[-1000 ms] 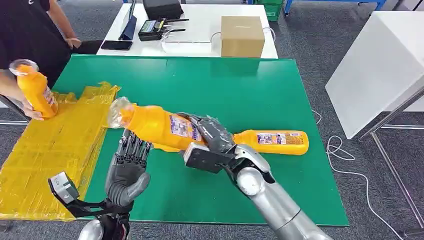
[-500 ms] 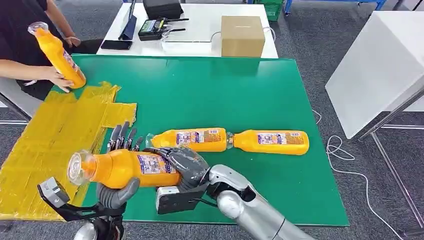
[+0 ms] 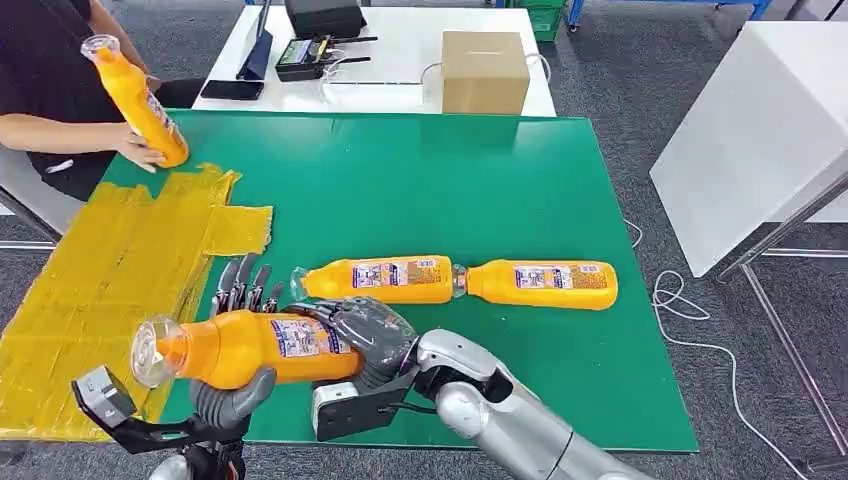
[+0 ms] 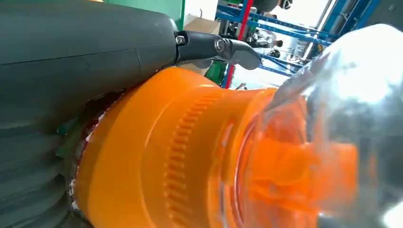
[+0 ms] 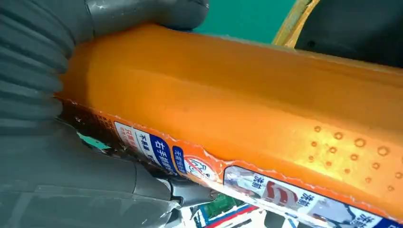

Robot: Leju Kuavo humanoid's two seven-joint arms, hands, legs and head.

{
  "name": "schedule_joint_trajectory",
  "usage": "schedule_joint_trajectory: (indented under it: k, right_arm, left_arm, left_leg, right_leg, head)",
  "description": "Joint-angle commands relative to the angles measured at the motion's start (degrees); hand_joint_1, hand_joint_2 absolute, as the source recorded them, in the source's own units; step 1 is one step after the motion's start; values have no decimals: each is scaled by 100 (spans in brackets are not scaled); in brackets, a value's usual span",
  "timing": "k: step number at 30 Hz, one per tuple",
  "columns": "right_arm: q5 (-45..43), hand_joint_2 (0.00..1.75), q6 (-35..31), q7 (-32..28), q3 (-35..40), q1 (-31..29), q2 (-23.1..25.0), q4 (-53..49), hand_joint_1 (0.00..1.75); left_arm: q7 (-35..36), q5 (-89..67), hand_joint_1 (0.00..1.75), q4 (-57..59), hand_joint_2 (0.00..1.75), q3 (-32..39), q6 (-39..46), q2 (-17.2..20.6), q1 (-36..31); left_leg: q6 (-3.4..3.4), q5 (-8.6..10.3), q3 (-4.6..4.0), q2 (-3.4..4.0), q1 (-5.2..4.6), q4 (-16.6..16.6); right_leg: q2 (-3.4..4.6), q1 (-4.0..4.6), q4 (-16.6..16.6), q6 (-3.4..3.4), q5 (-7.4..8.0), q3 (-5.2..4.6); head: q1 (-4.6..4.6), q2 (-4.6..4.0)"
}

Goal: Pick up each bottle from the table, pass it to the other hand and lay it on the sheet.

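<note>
At the far left a person's hand (image 3: 140, 152) holds an orange plastic bottle with a clear cap (image 3: 135, 97) tilted above the crumpled yellow plastic sheet (image 3: 95, 270), which lies over the left edge of the green worktop (image 3: 450, 180). Nearer the robot, a second orange bottle with a printed label and clear domed cap (image 3: 245, 345) lies level in the air just beside the sheet's inner edge, caught between both hands mid-handover: the left robot hand (image 3: 235, 385) cradles it from below, thumb curled up against the body and fingers behind it, while the right robot hand (image 3: 365, 335) is wrapped round its base end. Only the right is closed on it, the left still closing — the right has not let go. The bottle looks full, so likely fairly heavy and stiff, its smooth plastic and glossy label probably slippery; the ribbed shoulder beneath the cap, seen in the left wrist view, or the labelled middle seem the surest places to grip. Further right, two more orange labelled bottles lie end to end on the worktop, one (image 3: 385, 279) near the hands, the other (image 3: 545, 284) beyond it. Behind stand a white table (image 3: 400, 60) with a brown cardboard box (image 3: 485, 72) — and grey carpet (image 3: 640, 90) around.
</note>
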Motion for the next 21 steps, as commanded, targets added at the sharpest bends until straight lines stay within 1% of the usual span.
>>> schedule_joint_trajectory:
  k: [1,4,5,7,8,10,11,12,13,14,15,16,17,19,20,21]
  right_arm:
    - [48,175,177,-111,680,102,-161,160,175]
    - [28,175,137,-49,595,124,-125,231,175]
    - [19,175,121,-22,564,129,-119,248,175]
    - [-3,175,88,20,500,145,-103,279,175]
    - [-10,175,59,39,432,158,-70,334,175]
    - [-20,175,0,75,314,191,-18,409,175]
    - [-26,175,-23,88,273,208,-6,424,175]
    - [-26,175,-23,88,273,208,-6,424,175]
    - [-32,175,-102,122,197,238,11,430,159]
    - [-12,175,-208,142,112,279,28,410,31]
    - [9,175,-304,154,5,331,26,344,0]
    - [4,175,-396,229,-149,362,-8,243,0]
    - [29,0,-491,300,-296,375,-45,152,0]
    - [4,0,-552,347,-584,340,-131,2,0]
    - [-44,0,-614,393,-826,301,-172,-80,0]
    - [-55,0,-584,407,-880,271,-194,-107,0]
  left_arm:
    - [-102,25,175,229,175,122,-66,-105,-448]
    - [-127,60,175,237,175,130,-93,-122,-451]
    - [-133,71,175,233,175,128,-104,-124,-457]
    - [-144,86,175,221,175,134,-105,-136,-465]
    - [-159,125,175,212,175,145,-118,-152,-469]
    - [-183,118,175,196,175,148,-103,-167,-486]
    - [-194,99,175,188,175,151,-79,-172,-490]
    - [-194,99,175,188,175,151,-79,-172,-490]
    - [-212,75,175,172,175,180,-37,-180,-502]
    - [-250,6,175,157,175,208,30,-184,-521]
    - [-349,-167,175,113,175,247,165,-175,-536]
    - [-549,-567,175,50,175,345,460,-191,-598]
    - [-709,-964,175,-6,175,448,782,-223,-665]
    - [-1039,-1838,175,-130,175,656,1500,-252,-816]
    - [-1376,-2829,175,-222,175,898,2430,-299,-972]
    - [-1350,-2827,175,-259,175,934,2442,-267,-1022]
  left_leg:
    - [-2,-3,20,-36,8,-6]
    - [-2,-4,22,-36,7,-6]
    - [-3,-10,36,-47,13,-5]
    - [-1,-2,17,-33,6,-6]
    - [-2,-10,36,-49,13,-5]
    - [-1,-3,20,-35,8,-6]
    - [-1,-9,33,-46,11,-4]
    - [-1,-5,25,-42,9,-6]
    - [-2,-11,39,-52,14,-5]
    - [-2,-7,31,-48,12,-5]
    - [-2,-5,25,-42,10,-5]
    - [-1,-2,17,-39,8,-5]
    - [-2,-8,29,-50,12,-2]
    - [0,1,3,-37,6,1]
    - [-1,-7,15,-50,11,8]
    - [-1,-1,1,-36,8,6]
  right_leg:
    - [-17,6,-7,-16,-8,27]
    - [-17,6,-6,-16,-8,27]
    - [-20,11,-8,-24,-14,44]
    - [-17,5,-7,-13,-7,23]
    - [-22,11,-8,-23,-15,44]
    - [-18,7,-8,-14,-7,25]
    - [-22,10,-7,-20,-14,40]
    - [-22,8,-8,-17,-10,32]
    - [-24,12,-8,-23,-16,47]
    - [-24,11,-8,-21,-13,39]
    - [-21,9,-8,-18,-10,31]
    - [-22,7,-6,-14,-8,22]
    - [-25,10,-5,-20,-14,36]
    - [-22,5,0,-11,-5,9]
    - [-25,9,4,-20,-12,24]
    - [-18,8,4,-14,-4,9]
  head:
    - [0,0]
    - [-2,0]
    - [0,0]
    - [0,0]
    - [-2,0]
    - [0,0]
    - [-2,0]
    - [0,0]
    - [-2,0]
    - [0,0]
    - [0,0]
    - [-2,0]
    - [-2,0]
    - [0,0]
    - [0,0]
    - [0,0]
